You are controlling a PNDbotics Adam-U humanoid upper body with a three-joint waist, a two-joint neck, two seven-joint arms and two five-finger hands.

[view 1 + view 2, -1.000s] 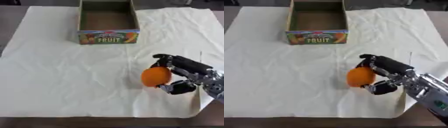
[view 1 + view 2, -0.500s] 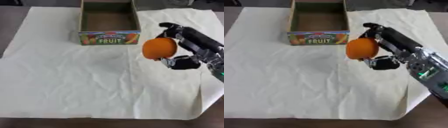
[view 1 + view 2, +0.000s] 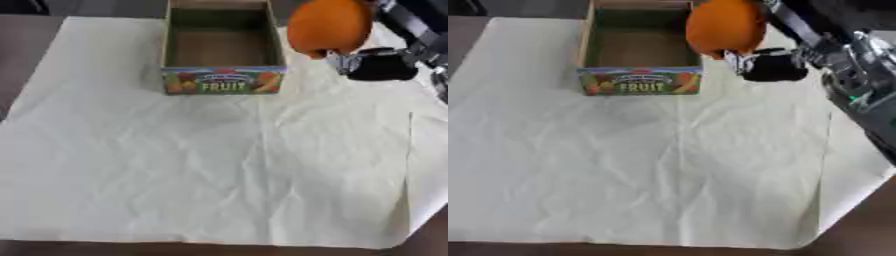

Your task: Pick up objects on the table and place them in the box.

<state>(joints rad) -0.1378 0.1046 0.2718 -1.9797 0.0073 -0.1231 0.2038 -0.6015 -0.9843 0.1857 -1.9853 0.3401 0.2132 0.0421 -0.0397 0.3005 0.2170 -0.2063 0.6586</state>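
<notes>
"FRUIT" on box (image 3: 224, 86) (front panel)

A creased pale cloth (image 3: 219, 170) covers what looks like a dark table (image 3: 26, 45).

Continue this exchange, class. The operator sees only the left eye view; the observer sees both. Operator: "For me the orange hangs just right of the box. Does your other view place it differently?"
Observer: In the right eye view the orange overlaps the right wall of the box. I cannot tell whether it is truly above the opening.
Operator: Does more of the arm show there?
Observer: Yes, the forearm behind the right hand runs down the view's right edge.
Operator: And the cloth's right side?
Observer: The rightmost corner of the cloth shows there, with bare table beyond it.
</notes>
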